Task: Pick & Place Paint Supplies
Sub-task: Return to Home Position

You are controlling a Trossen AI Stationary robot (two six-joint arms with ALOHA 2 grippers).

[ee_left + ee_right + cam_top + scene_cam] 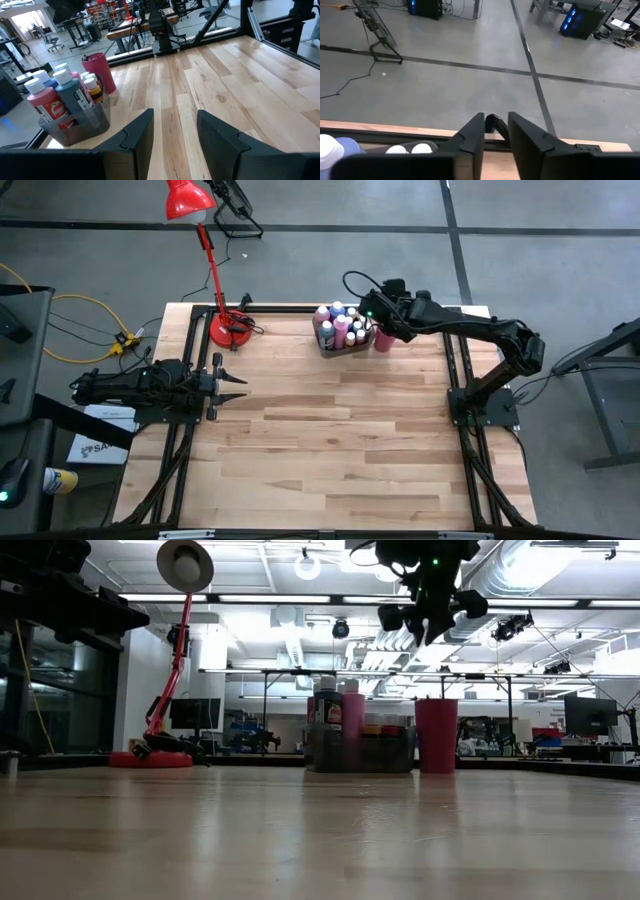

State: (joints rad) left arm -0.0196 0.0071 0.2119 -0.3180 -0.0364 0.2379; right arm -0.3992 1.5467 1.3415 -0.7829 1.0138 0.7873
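Wooden table | paint bottles upright in grey bin at far edge, red cup just beside | right gripper nearer, directly above, narrowly parted, empty | left gripper well away, part open, empty | judged: right retreats upward first.

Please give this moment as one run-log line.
left gripper: open, at left edge | right gripper: open, above red cup | paint bottles: in grey bin

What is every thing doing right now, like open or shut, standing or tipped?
Grey bin: upright, filled.
Paint bottles: upright, capped, inside the bin.
Red cup: upright, beside the bin.
Red lamp: standing at a corner of the table.
Left hand: open, empty, raised at the table's edge.
Right hand: open, empty, above the cup.
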